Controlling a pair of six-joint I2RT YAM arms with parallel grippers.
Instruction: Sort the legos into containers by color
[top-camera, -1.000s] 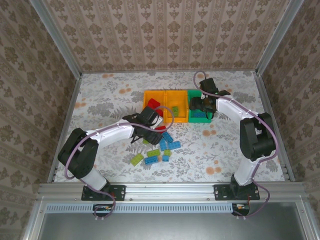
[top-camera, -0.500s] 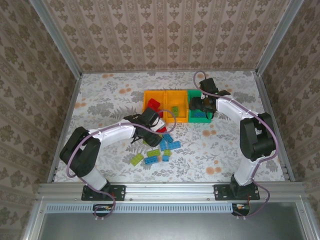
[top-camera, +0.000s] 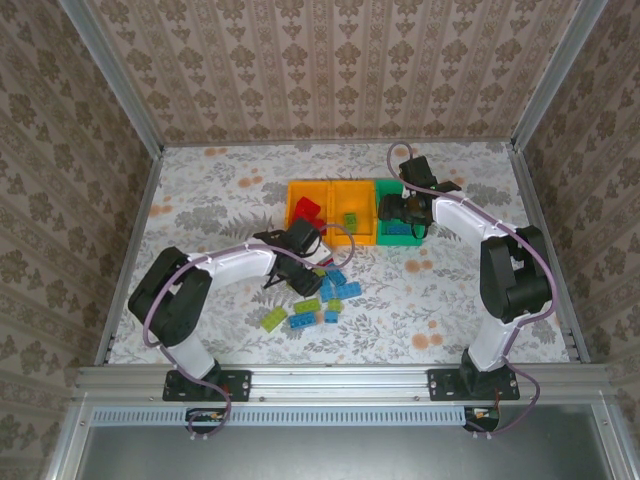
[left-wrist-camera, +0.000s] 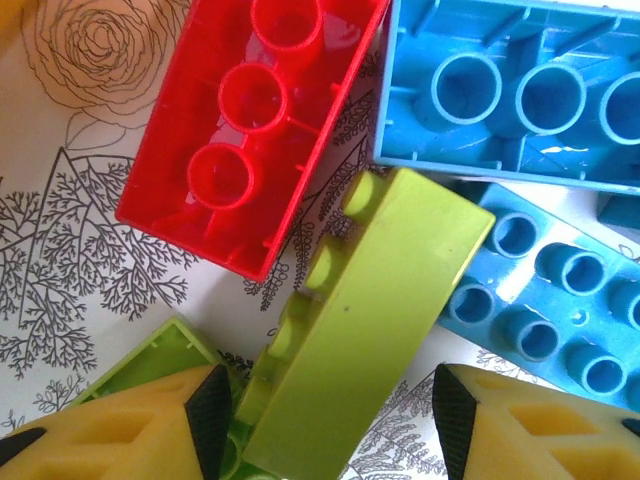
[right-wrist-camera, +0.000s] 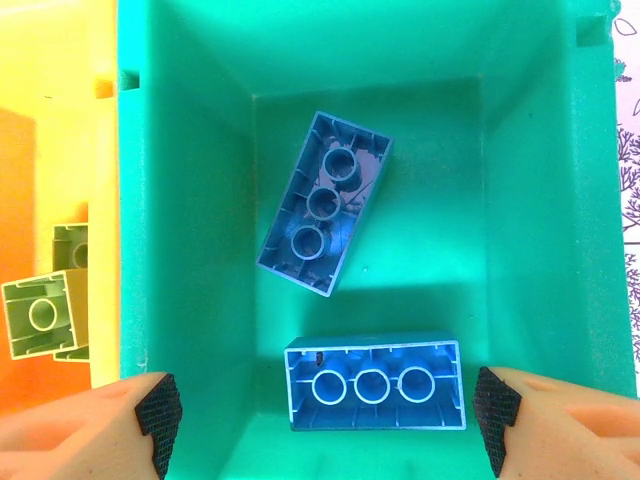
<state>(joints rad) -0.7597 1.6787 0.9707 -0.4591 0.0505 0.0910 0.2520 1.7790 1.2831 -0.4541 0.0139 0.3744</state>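
Note:
Loose legos in blue and lime lie in front of the three containers. My left gripper is low over this pile. In the left wrist view a lime brick lies tilted on its side between the fingers of the left gripper. It sits close to the left pad, with a gap at the right pad. A red brick and blue bricks lie just beyond. My right gripper hangs open over the green bin. Two blue bricks lie inside, neither one gripped.
The left orange bin holds red bricks and the middle orange bin holds lime bricks. A lime brick and a blue one lie nearer the front edge. Papered walls enclose the table.
My left gripper has shifted down into the brick pile, and its jaws have narrowed around the lime brick. The right arm has stayed put.

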